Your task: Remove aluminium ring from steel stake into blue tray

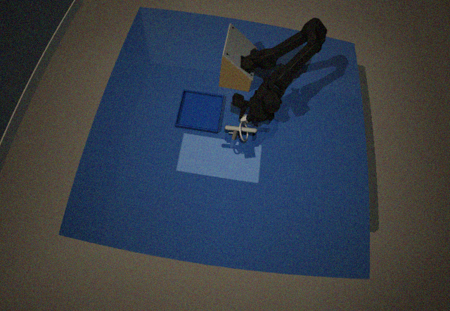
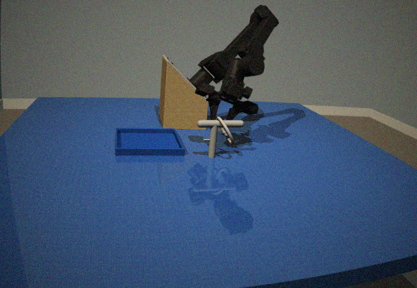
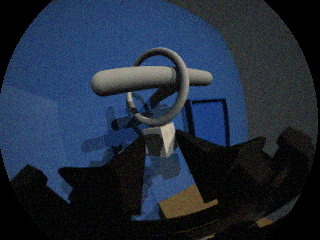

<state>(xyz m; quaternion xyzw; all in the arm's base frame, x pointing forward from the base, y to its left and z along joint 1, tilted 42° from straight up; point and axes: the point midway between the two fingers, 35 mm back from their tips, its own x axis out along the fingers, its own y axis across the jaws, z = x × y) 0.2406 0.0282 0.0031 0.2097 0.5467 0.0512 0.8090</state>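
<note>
The hand (image 1: 246, 117) (image 2: 221, 118) (image 3: 160, 135) is clenched on the pale welded tab (image 1: 243, 119) (image 3: 169, 140) of the round aluminium ring (image 1: 240, 134) (image 2: 226, 129) (image 3: 185, 95), which stands tilted around the grey steel cross-bar (image 1: 230, 128) (image 2: 236, 123) (image 3: 115, 81), between the upright stake (image 1: 233, 138) (image 2: 212, 144) and the bar end facing away from the square blue tray (image 1: 197, 130) (image 2: 150, 152) (image 3: 227, 120). The way off should therefore run along the bar's long axis, away from the tray, though the dim light makes the ring's clearance hard to judge.

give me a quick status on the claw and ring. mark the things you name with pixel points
Claw (image 1: 244, 117) (image 2: 219, 118) (image 3: 160, 135) shut on ring's tab (image 3: 167, 140); ring (image 1: 240, 133) (image 2: 227, 133) (image 3: 184, 95) tilted, around the cross-bar (image 1: 232, 128) (image 2: 205, 123) (image 3: 115, 81); tray (image 1: 178, 127) (image 2: 150, 152) (image 3: 227, 117) still to reach
</note>
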